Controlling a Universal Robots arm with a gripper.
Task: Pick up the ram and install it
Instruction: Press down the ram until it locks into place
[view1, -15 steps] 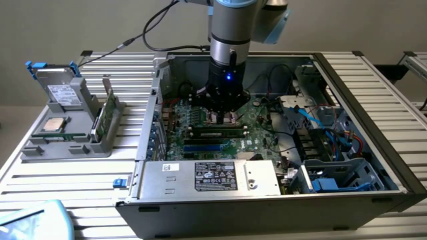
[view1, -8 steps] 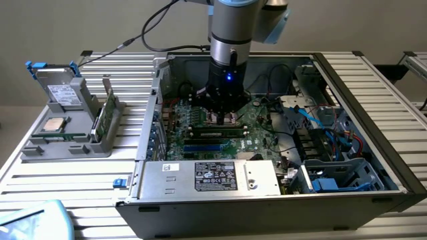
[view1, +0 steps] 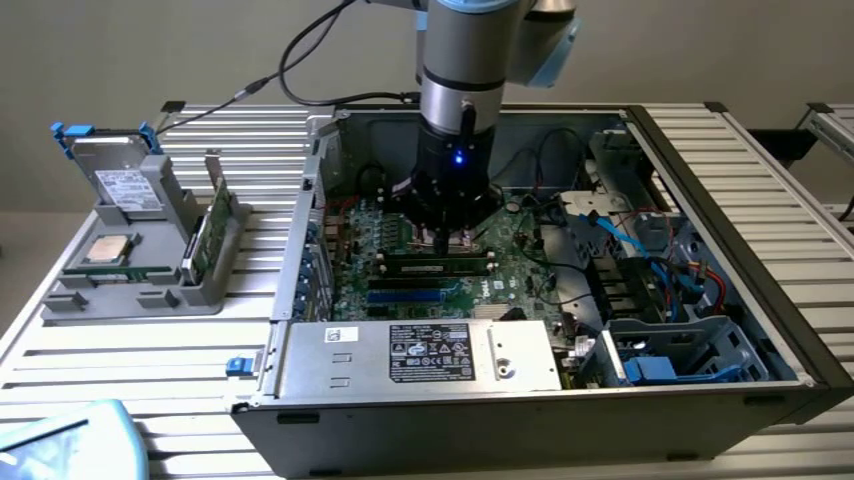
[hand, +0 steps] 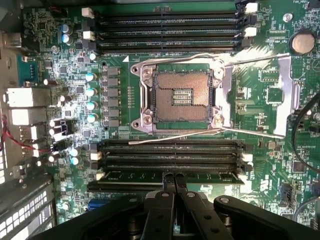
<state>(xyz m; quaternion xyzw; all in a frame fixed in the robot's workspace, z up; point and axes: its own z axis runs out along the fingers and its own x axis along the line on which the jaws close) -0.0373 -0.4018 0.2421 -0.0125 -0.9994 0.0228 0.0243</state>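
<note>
The ram (view1: 434, 267) is a long green stick with a small white label. It lies along one of the black memory slots (hand: 170, 159) of the motherboard (view1: 521, 250), inside the open computer case (view1: 534, 420). In the wrist view the ram (hand: 125, 176) appears edge-on as a thin green strip in the slot nearest the gripper. My gripper (view1: 454, 240) reaches straight down into the case. Its two fingers (hand: 174, 177) are shut against each other, with their tips at the ram's top edge near its middle. Nothing is between them.
An open, empty processor socket (hand: 182, 95) lies beside the slots, and more memory slots (hand: 167, 32) lie beyond it. The power supply (view1: 420, 355) and blue cables (view1: 667, 260) crowd the case. At the exterior view's left, a grey holder (view1: 147, 270) carries a processor chip (view1: 107, 250), a green board (view1: 214, 215) and a drive (view1: 123, 180).
</note>
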